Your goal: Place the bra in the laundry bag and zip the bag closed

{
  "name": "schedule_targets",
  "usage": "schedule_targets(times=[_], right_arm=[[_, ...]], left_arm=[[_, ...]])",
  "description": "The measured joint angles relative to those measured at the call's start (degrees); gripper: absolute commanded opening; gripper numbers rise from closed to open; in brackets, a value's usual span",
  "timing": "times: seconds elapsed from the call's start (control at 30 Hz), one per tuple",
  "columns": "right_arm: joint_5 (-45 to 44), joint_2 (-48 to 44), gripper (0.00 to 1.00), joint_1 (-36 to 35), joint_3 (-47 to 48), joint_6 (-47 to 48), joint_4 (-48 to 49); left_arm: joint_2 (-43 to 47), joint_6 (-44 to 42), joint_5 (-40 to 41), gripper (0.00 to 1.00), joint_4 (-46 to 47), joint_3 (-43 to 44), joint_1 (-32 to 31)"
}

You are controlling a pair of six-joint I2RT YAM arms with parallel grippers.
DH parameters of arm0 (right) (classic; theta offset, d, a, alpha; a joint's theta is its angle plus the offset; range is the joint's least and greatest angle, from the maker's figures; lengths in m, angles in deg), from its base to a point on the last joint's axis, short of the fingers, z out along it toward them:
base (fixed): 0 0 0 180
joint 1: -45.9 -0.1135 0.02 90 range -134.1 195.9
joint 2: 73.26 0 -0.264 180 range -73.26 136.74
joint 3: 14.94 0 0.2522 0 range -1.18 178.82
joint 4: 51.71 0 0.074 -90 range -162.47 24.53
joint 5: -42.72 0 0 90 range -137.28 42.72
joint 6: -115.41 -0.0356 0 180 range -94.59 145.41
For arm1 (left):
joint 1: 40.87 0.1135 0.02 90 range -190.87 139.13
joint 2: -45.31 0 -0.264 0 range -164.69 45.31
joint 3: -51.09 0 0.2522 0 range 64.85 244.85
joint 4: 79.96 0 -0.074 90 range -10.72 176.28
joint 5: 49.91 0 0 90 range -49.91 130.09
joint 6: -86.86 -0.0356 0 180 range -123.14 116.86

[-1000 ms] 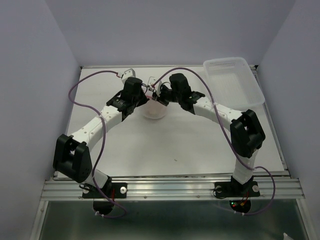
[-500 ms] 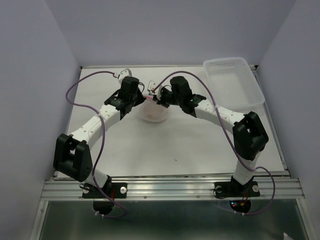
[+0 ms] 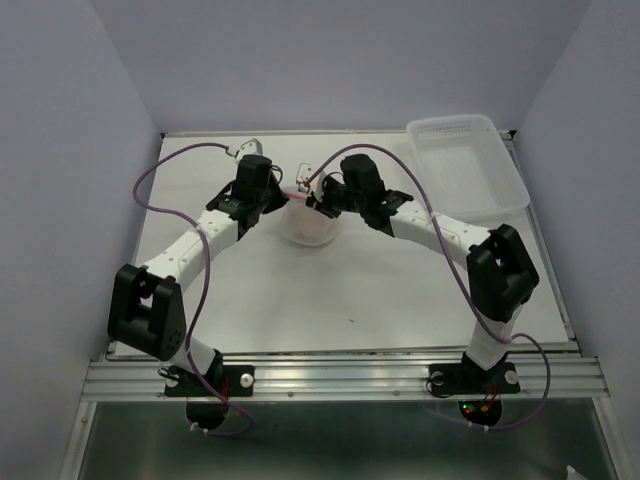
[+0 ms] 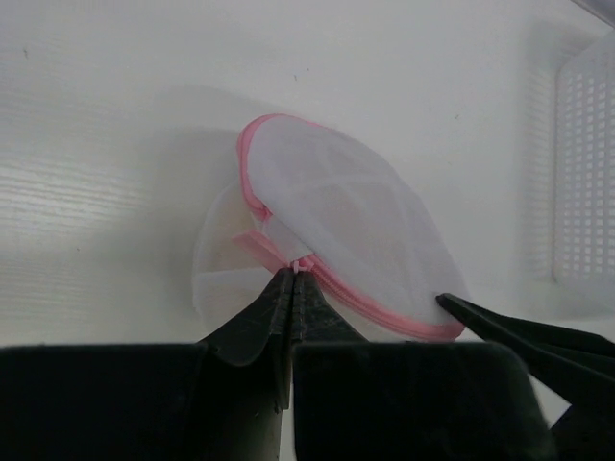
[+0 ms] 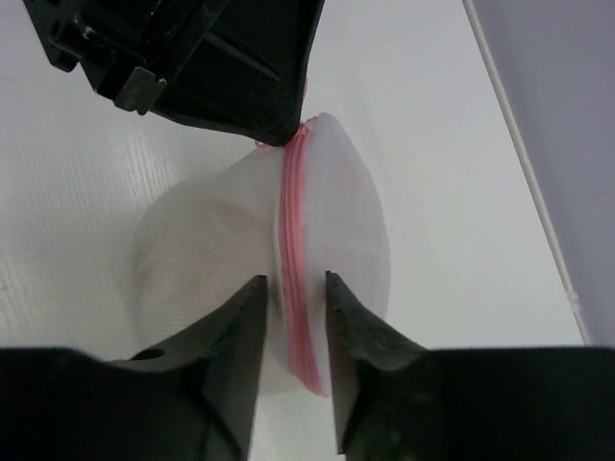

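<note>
Clearly the work is at the zipping stage, and both arms meet over one small object at the far middle of the table (image 3: 350,290). Starting from the left, the left gripper (image 4: 293,274) has its jaws pressed together on a small pink tab at the end of the pink zipper rim (image 4: 252,182). I judge this pinch serves as an anchor, since a zip on soft mesh only runs if the fabric is pulled taut against it.

Next comes the laundry bag (image 3: 305,222) itself, a white mesh dome held up off the table between the two grippers and tipped so that its rim faces the cameras. The bra is not plainly visible anywhere. A warm cream tint shows through the lower half of the mesh in the left wrist view, so it is probably inside, though I cannot be certain.

Further right, the right gripper (image 5: 293,280) has its jaws a little apart and astride the same rim a short way along from the tab. It looks placed there to find or drag the slider, but the slider itself is too small to pick out, and how much of the zip is closed I cannot tell.

At the far right the basket tray (image 3: 450,123) sits well apart from the bag, playing no part
</note>
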Motion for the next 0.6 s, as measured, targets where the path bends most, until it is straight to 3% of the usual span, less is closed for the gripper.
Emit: schedule_targets(times=[0.03, 0.07, 0.27, 0.4, 0.47, 0.5, 0.6], right_arm=[[-0.2, -0.1, 0.44, 0.0, 0.0, 0.3, 0.0], [-0.7, -0.5, 0.54, 0.0, -0.3, -0.1, -0.2], [-1.0, -3.6, 0.66, 0.1, -2.7, -1.9, -0.5], [0.2, -5.7, 0.79, 0.2, -3.9, -2.9, -1.1], [0.6, -6.9, 0.88, 0.2, -4.4, -3.7, -1.0], [0.5, -7.8, 0.97, 0.2, -5.0, -4.3, -0.8], [-2.2, -10.4, 1.00, 0.1, -7.0, -7.3, 1.5]], left_arm=[[0.0, -0.8, -0.2, 0.00, 0.7, -0.3, 0.2], [-0.1, -2.0, -0.7, 0.00, 1.4, -0.6, 0.5], [-1.2, -5.7, -1.9, 0.00, 3.5, -2.2, 2.1], [-1.1, -7.9, -1.9, 0.00, 4.9, -4.6, 1.8], [-0.9, -10.2, -2.0, 0.00, 6.0, -6.2, 1.5], [-0.8, -11.0, -2.0, 0.00, 6.2, -6.8, 1.3], [-0.5, -13.4, -2.1, 0.00, 7.6, -9.0, 1.0]])
